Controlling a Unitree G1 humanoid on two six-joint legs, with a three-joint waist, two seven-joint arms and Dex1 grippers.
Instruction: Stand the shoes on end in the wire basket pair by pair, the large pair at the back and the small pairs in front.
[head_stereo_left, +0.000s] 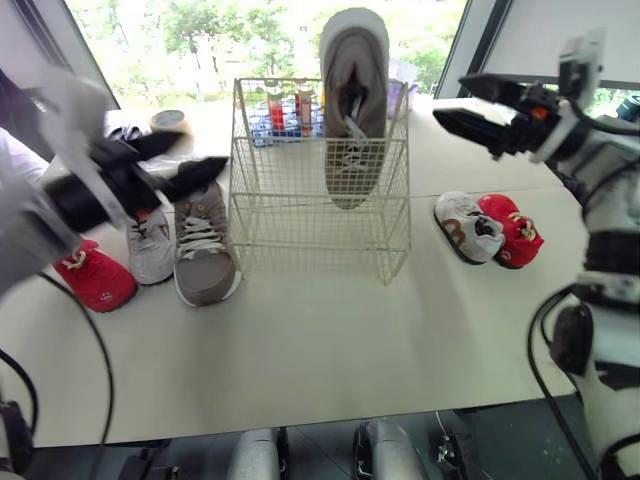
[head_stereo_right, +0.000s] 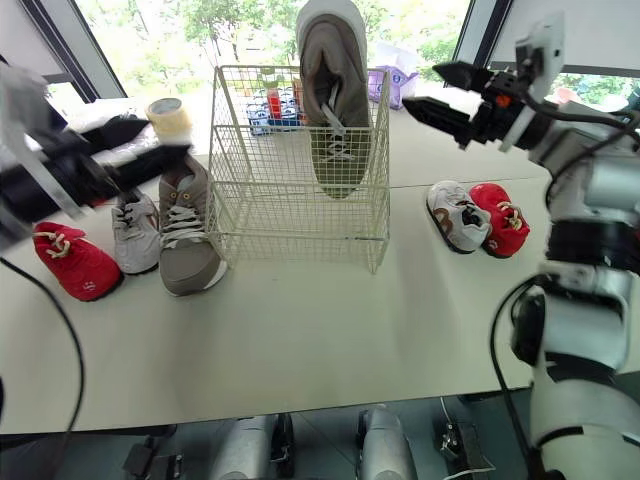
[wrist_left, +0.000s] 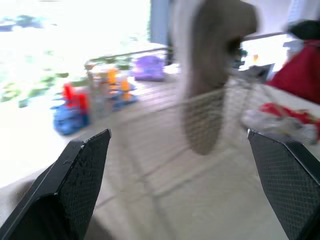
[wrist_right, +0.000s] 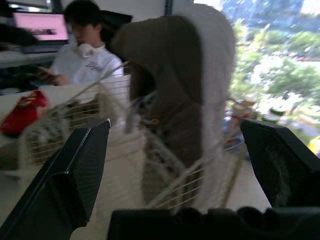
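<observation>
Inside wire basket, taupe shoe is being propped vertically, toe down, with left gripper and right gripper being held spread.

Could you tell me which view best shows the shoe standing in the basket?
The left eye view: the shoe shows whole, on end in the wire basket. The right eye view nearly matches; both wrist views show its sides.
</observation>
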